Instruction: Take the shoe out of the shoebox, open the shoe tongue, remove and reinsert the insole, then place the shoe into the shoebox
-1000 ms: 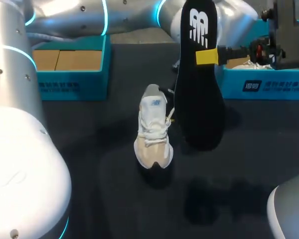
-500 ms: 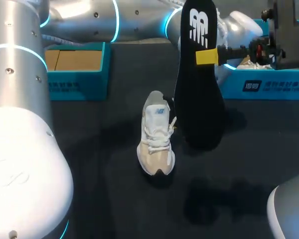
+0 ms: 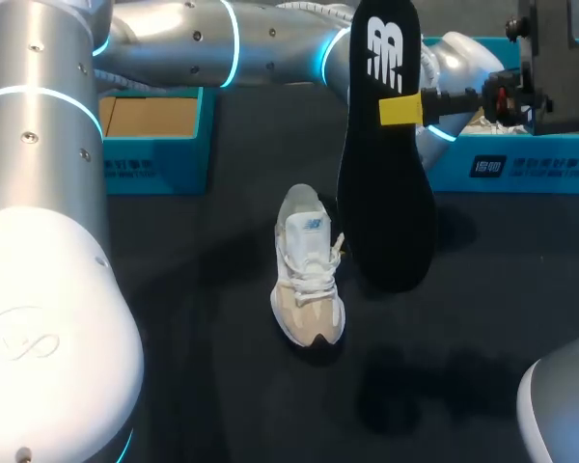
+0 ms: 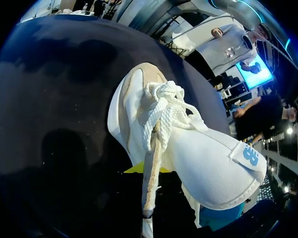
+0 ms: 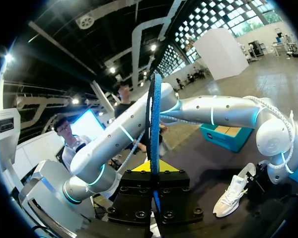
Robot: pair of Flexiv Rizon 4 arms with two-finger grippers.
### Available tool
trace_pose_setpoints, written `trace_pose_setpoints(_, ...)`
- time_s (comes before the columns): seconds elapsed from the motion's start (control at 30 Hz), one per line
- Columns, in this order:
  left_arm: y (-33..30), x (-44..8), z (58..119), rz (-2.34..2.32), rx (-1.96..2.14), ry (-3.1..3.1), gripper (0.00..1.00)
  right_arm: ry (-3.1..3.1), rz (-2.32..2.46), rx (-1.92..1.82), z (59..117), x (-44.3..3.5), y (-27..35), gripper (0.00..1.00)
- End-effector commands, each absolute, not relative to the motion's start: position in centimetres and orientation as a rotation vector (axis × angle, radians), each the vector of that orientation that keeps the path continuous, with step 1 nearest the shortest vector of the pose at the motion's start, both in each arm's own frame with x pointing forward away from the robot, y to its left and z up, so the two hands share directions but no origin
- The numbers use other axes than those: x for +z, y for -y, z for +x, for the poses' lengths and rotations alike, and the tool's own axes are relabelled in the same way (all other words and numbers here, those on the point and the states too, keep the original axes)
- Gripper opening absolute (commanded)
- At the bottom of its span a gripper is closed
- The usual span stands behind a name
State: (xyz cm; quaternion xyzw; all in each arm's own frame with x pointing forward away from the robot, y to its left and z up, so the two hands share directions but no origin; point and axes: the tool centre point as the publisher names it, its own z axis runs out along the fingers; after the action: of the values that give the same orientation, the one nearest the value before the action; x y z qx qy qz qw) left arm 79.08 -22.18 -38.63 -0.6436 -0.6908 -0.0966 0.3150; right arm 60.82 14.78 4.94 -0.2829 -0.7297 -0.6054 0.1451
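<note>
Counter: dark and matte (image 3: pixel 203 367), seen from above and behind us.
Shoe: one white and beige shoe (image 3: pixel 307 280) stood on its sole near the middle of the counter. Its toe pointed towards us, its laces were tied, and it was outside both boxes.
Insole: a long black insole (image 3: pixel 386 203) with a white logo hung upright just right of the shoe, its lower end well above the counter.
Right hand: our right hand (image 3: pixel 400 109) was at the insole's upper part, its yellow-tipped fingers clamped on the insole from both sides. In its wrist view the insole stood edge-on between them.
Left arm: our left arm (image 3: pixel 270 39) lay across the back of the counter and bent down behind the insole.
Left hand: our left hand (image 5: pixel 262 173) sat at the shoe's heel end. Its own wrist view showed the tongue and laces close ahead, with one yellow tip (image 4: pixel 139 170) under the shoe's side. Its fingers were closed.
Boxes: a left teal box (image 3: pixel 150 159) with brown cardboard inside stood at the back left. A right teal box (image 3: pixel 521 169) stood at the back right.
</note>
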Motion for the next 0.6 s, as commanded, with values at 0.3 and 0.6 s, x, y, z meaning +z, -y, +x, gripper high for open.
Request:
trace_pose_setpoints(0.3,22.2,-37.6,78.5,-1.743,-0.249,1.819,1.00,2.104,-0.817,-1.738,61.1,5.0,-15.1,0.00)
trace_pose_setpoints(0.6,21.8,-32.6,79.4,-1.803,-0.210,1.969,1.00,2.104,-0.817,-1.738,61.1,5.0,-15.1,0.00)
